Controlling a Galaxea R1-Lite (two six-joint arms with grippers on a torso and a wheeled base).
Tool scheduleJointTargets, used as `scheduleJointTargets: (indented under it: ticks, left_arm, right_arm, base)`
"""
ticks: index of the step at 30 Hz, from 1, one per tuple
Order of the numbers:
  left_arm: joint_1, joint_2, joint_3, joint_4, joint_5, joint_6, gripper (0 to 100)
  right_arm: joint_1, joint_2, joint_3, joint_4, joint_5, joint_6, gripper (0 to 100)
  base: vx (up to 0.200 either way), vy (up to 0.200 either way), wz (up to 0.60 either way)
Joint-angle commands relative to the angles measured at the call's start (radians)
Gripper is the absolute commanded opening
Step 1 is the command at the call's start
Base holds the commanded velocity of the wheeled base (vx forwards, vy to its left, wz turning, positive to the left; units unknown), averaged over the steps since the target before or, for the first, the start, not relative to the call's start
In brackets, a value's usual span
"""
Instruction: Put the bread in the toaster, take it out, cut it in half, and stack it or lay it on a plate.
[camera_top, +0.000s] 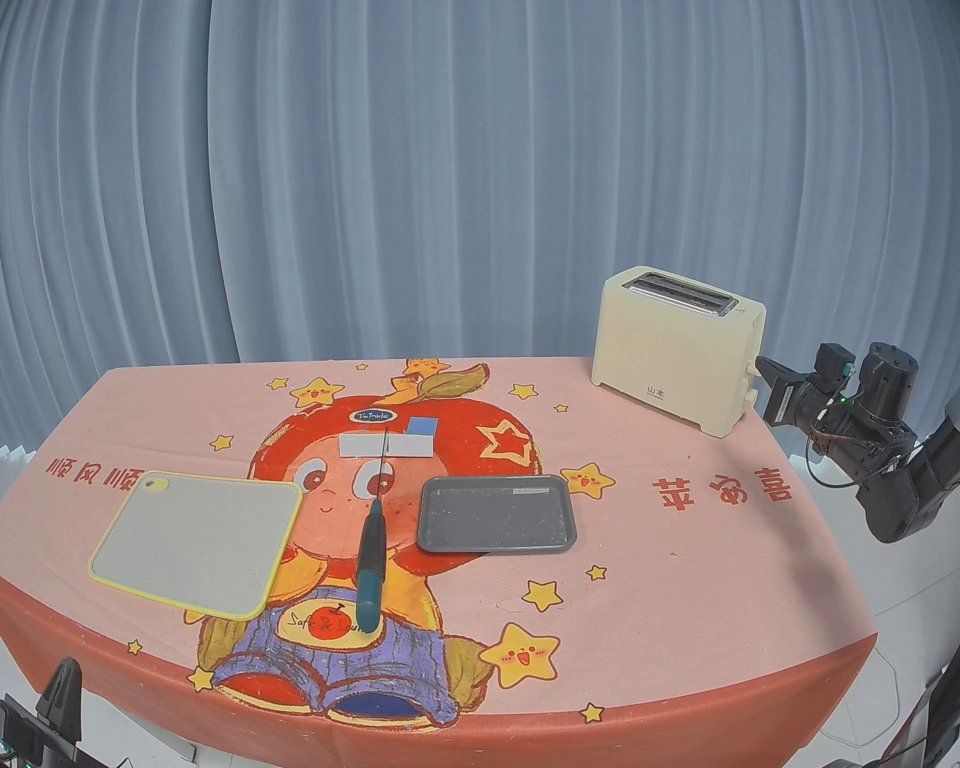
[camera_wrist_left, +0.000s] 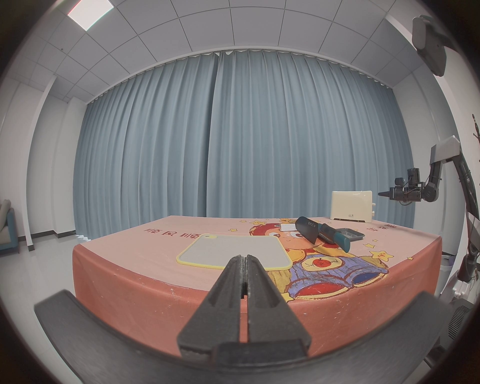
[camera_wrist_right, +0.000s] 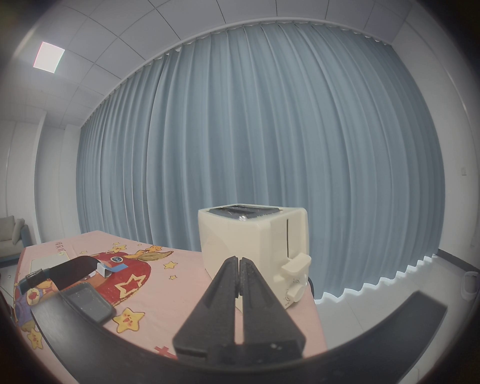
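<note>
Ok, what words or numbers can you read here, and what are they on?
Toaster: a small dark mark low on its front, too small to read.
Tablecloth: big red characters near the toaster and at the left edge; I cannot read them surely.
Blue oval label and apple on the cartoon: tiny writing, too small to read.
Knife blade: tiny print, blurred.
No numbers.

Left claw pressed closed, level with the surface's near edge. Beyond it lies the cutting board — then the knife just beside the tray — toaster at the far corner.
</note>
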Motion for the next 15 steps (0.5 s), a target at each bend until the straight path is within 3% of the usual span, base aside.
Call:
scheduleJointTargets:
  ticks: [1, 5, 8, 11, 12, 15]
  left_arm:
    - [0.001, -0.005, 0.018, 0.000, 0.001, -0.001, 0]
    - [0.001, -0.004, 0.018, 0.000, 0.001, -0.001, 0]
    - [0.001, -0.004, 0.018, 0.000, 0.001, -0.001, 0]
    - [0.001, -0.004, 0.018, 0.000, 0.001, -0.001, 0]
    - [0.001, -0.004, 0.018, 0.000, 0.001, 0.000, 0]
    - [0.001, -0.005, 0.018, 0.000, 0.001, 0.000, 0]
  right_arm:
    - [-0.032, 0.049, -0.015, 0.005, 0.029, 0.002, 0]
    - [-0.073, 0.080, -0.022, 0.003, 0.102, 0.003, 0]
    - [-0.113, 0.108, -0.018, -0.009, 0.211, 0.002, 0]
    - [-0.136, 0.118, -0.013, -0.012, 0.273, -0.006, 0]
    - [-0.153, 0.126, -0.013, -0.015, 0.311, -0.011, 0]
    - [-0.170, 0.131, -0.021, -0.026, 0.329, -0.011, 0]
  base:
    - [0.000, 0.000, 0.00]
    - [0.000, 0.000, 0.00]
    - [0.000, 0.000, 0.00]
    - [0.000, 0.000, 0.00]
    - [0.000, 0.000, 0.00]
    - [0.000, 0.000, 0.00]
